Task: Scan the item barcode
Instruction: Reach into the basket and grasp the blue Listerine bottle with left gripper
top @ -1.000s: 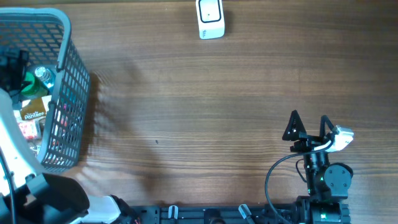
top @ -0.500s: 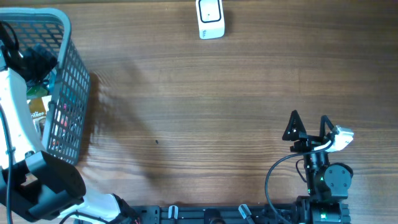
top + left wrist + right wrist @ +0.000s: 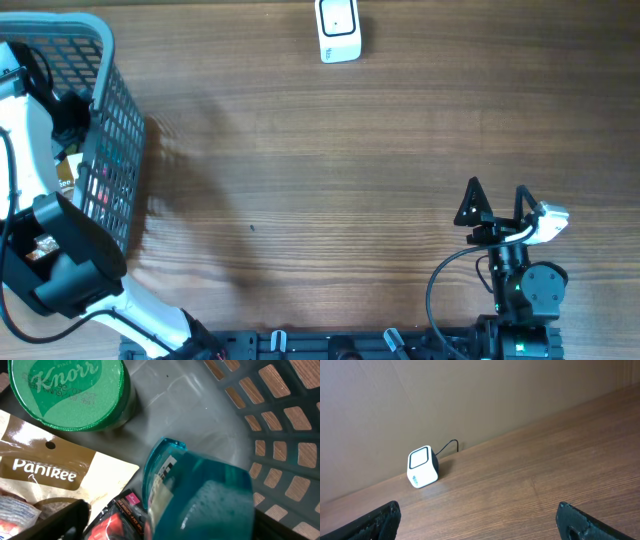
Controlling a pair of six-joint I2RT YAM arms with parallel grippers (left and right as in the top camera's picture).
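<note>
Scanner [image 3: 338, 30], one; basket [image 3: 112, 150], one.

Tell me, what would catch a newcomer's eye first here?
The grey basket at the left edge of the table stands out, with the left arm reaching into it. Its pincer straddles a teal bottle beside a green Knorr lid. A small white scanner sits alone at the far edge, and the right pincer hangs open near the front right.
</note>
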